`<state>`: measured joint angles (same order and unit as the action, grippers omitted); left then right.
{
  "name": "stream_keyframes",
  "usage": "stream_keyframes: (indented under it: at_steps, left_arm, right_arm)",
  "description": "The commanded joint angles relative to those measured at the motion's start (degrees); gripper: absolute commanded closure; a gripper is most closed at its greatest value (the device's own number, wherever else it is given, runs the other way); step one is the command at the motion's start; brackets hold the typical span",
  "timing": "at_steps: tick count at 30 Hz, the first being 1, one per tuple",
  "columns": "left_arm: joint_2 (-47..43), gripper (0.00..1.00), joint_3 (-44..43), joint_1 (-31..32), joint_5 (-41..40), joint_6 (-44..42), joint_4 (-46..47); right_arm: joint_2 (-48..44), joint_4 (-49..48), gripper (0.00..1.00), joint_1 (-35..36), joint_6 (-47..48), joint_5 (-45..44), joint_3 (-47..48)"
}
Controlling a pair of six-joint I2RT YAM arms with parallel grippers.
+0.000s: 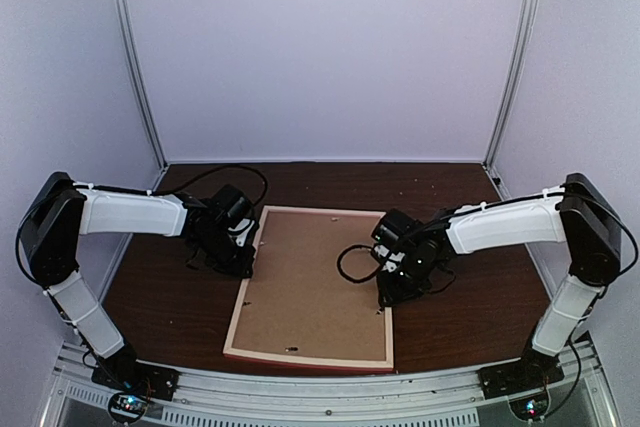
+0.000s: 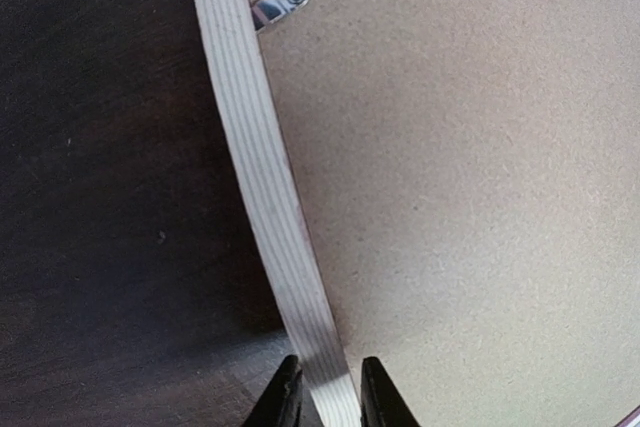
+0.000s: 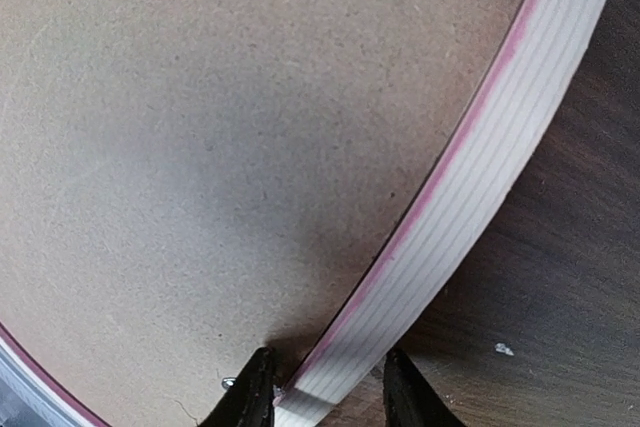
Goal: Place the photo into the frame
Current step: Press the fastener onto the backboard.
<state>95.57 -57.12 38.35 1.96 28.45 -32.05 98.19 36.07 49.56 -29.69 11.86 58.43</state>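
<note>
Top external view showed the dark wooden bench [image 1: 470,297] carrying the frame [image 1: 300,356], which lay flat and face down between the 2 arms. Its long axis ran away from the arm bases, with the near end skewed slightly to the left. The brown backing board [image 1: 315,282] filled its opening, so only the pale wood sides and a thin pink lip showed. The photo was not visible in any of the 3 views. Whether it already sat under the board could not be told.

Neither arm was the nearer one, since each was already on its own long rail. In the left wrist view, the left end effector [image 2: 328,397] straddled the left rail roughly midway along it. 1 finger sat on the bench side and 1 on the board side, and both looked pressed against the wood, so it appeared to be grasping the frame. In the right wrist view, the right end effector [image 3: 328,397] straddled the right rail somewhat nearer the bases and was still closing on the frame.

A small metal retaining clip [image 2: 280,5] sat further along the left rail, overlapping the board edge. By my judgement, any coming move would turn on both arms shifting the 2 rails together.
</note>
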Motion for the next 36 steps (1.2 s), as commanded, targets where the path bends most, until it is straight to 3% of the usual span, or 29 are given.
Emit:
stream_keyframes:
  at_steps: [1, 17, 32, 36]
  left_arm:
    - [0.45, 0.77, -0.84, 0.15, 0.13, -0.15, -0.53]
    - [1.90, 0.76, -1.65, 0.14, 0.35, -0.19, -0.69]
    - [1.75, 0.46, -4.49, 0.06, 0.33, -0.66, -0.56]
    - [3.00, 0.42, -6.25, -0.26, -0.32, -1.30, -1.00]
  right_arm:
    - [1.71, 8.13, 0.63, -0.14, 4.03, 2.17, 1.07]
    - [5.04, 7.21, 0.65, -4.00, 10.78, 11.90, 2.13]
    - [10.56, 7.54, 0.76, -9.78, 17.85, 13.88, 7.65]
    - [12.06, 9.10, 0.77, -11.13, 19.95, 12.99, 10.28]
